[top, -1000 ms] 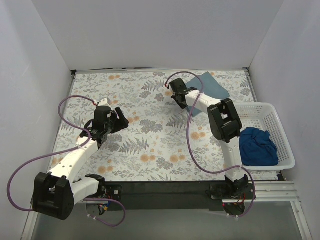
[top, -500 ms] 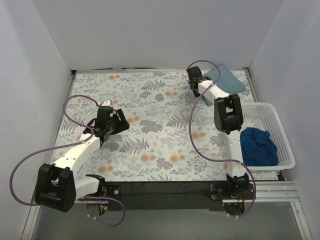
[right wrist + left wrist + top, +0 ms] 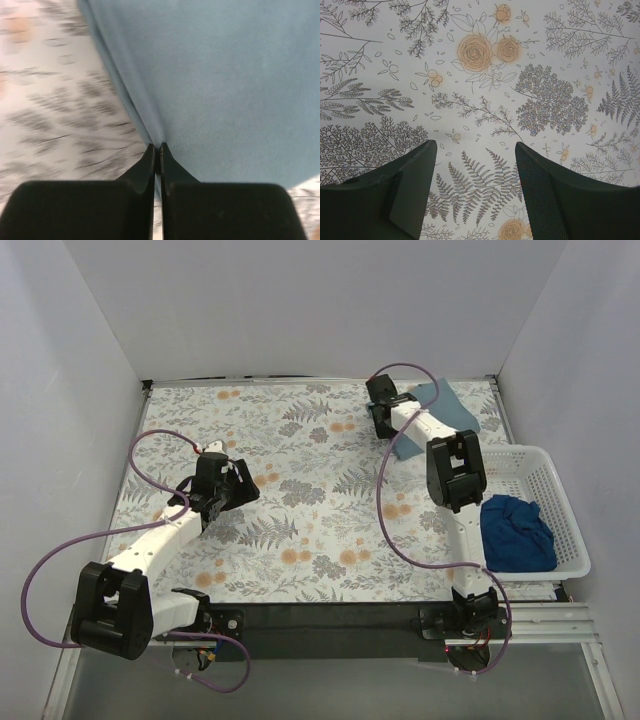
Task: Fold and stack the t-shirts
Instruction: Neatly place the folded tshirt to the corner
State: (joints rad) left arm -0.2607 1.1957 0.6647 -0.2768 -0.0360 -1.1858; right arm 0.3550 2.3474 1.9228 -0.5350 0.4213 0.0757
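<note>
Two shirts in play. The slate-blue cloth t-shirt (image 3: 458, 410) is at the far right corner of the floral-print tabletop (image 3: 300, 440), just beyond the white plastic lattice basket (image 3: 562, 490). The royal-blue cloth t-shirt (image 3: 515, 530) sits crumpled inside that basket, not yet handled.

Right fingers (image 3: 152, 159): pressed together, pinching the slate-blue cloth t-shirt at its left edge. In the wrist view the cloth fills the upper right of the frame. Its edge runs down from the top and the creases converge right at the tips, so the bite is small and on the hem line. The rest of the shirt trails away from the fingers toward the right wall, and the forearm hides part of it from above.

Left fingers (image 3: 240, 486): apart, holding nothing, over bare print at mid-left and well apart from both shirts.

My read: this is the step of parking the first shirt at the stack spot. I can't confirm how many layers are in it; from above it looks like a compact, roughly rectangular shape.

To do it well:
- Keep the pinch low so the cloth slides flat and the layers don't shear apart.
- Pull along the edge line, not across it; a sideways tug would roll the hem under.
- Let the cloth settle fully on the tabletop before letting go.
- Part the fingers, then lift straight up, or a fingertip may flip the edge back.
- Leave clearance from the basket wall so the second shirt can land square on top.

Risk: such a thin grip on soft cloth could slip mid-drag.
</note>
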